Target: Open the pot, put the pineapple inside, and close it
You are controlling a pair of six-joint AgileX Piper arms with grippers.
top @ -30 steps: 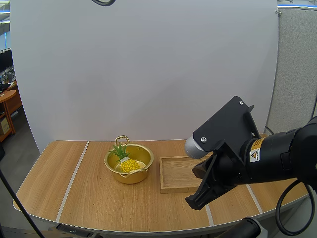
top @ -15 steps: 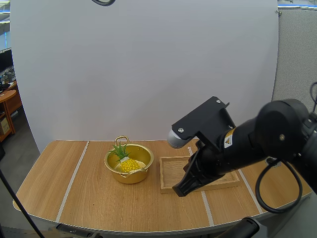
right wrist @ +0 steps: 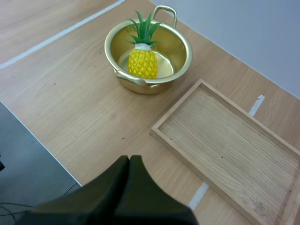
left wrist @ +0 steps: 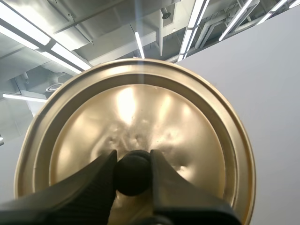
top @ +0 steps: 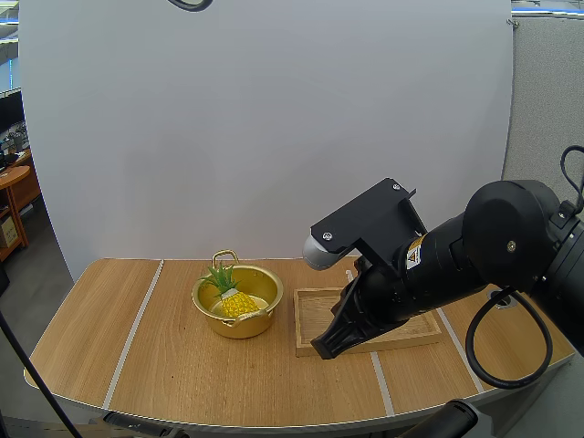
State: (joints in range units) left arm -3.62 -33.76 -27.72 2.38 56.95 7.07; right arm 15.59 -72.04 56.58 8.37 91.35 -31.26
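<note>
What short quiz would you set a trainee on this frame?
1. Where does the pineapple sit?
2. The left gripper pinches: A the lid's knob; B the pineapple's leaves; C nothing.
3. True or false: the right gripper is open.
Key: 1 in the pot. 2 A, holding the lid by its knob. 3 false, its fingers lie together.

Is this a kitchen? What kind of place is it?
Probably not a kitchen, more likely a robot practice table. A black robot arm reaches over a wooden table, where a pineapple sits in a gold pot beside a wooden tray.
</note>
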